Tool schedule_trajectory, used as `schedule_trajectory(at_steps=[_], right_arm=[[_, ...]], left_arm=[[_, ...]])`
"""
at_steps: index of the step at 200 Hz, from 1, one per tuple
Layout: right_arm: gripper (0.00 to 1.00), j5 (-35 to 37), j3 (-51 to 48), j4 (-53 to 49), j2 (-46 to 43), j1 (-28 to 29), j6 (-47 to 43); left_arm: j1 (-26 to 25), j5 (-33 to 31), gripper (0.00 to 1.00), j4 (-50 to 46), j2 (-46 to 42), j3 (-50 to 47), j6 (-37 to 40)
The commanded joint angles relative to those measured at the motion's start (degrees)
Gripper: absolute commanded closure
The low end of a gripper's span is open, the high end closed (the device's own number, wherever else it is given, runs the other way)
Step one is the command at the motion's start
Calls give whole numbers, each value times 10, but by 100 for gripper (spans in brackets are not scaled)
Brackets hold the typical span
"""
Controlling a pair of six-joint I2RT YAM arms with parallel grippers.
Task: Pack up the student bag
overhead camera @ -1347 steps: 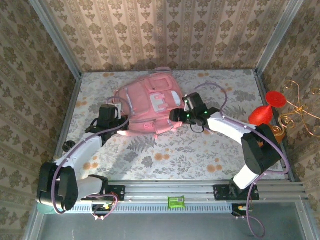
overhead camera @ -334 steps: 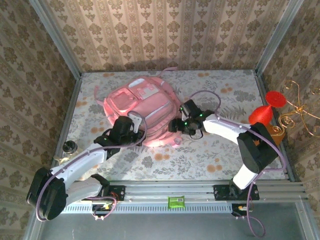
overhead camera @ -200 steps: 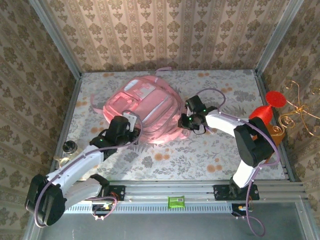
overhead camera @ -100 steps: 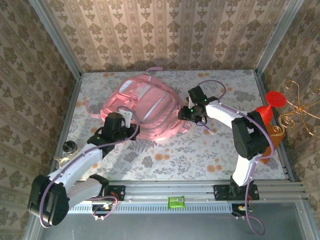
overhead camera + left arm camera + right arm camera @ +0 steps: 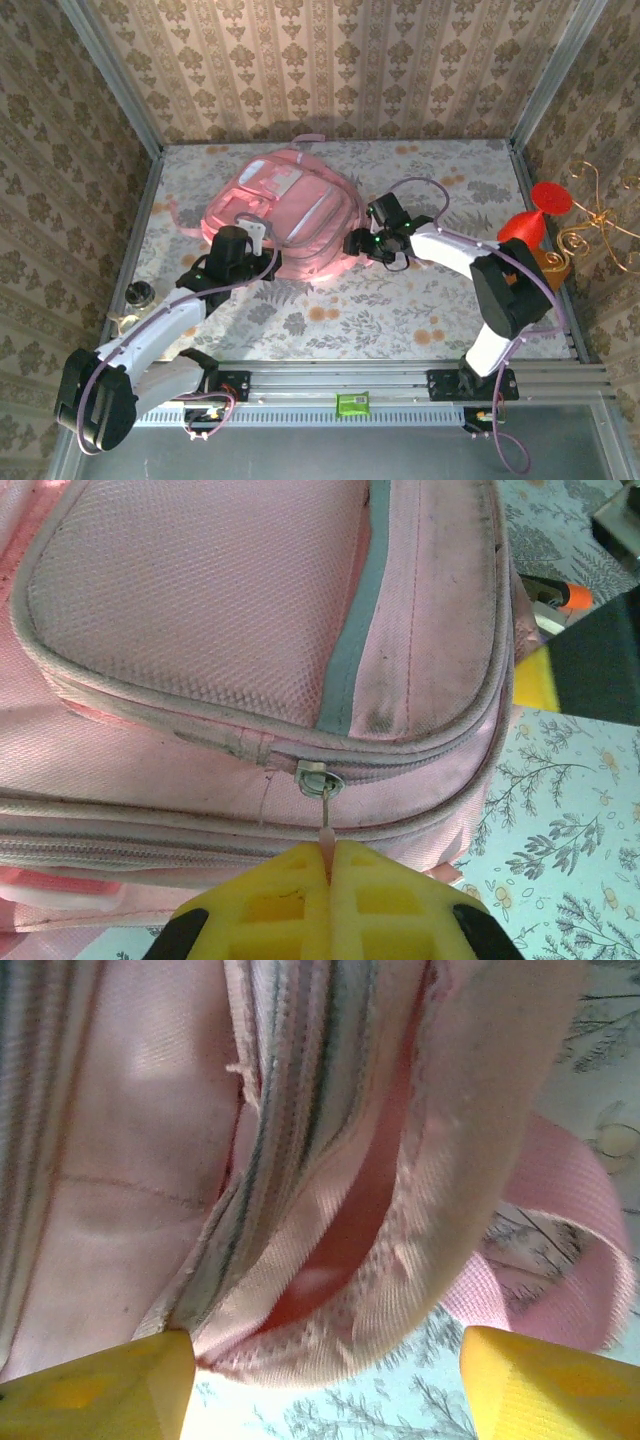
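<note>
Student bag has turned, now lying diagonally.

Counted one pink bag; two grippers, left gripper and right gripper; one zip pull; one small round thing; one red thing; one green tag

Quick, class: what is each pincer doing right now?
Left pincer: closed on the zipper pull of the student bag.
Right pincer: open.
</note>
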Motion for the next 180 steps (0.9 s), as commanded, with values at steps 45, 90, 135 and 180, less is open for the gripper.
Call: schedule_trajectory(at_steps=[45,90,135,180], right_arm=[[81,30,16,-24,41,-34,-31],[88,38,29,-57,33,-52,-62],[93,27,29,-57,35,-61,-73],[90,-53,0,7,20,-44,-53]], left_arm=[[13,-77,100,-43,-36,-11,28],[57,-106,100,-30,-15,-13,37],[81,-127,100,-17,15,-9,40],[83,-95,59,-17,11,-5,35]])
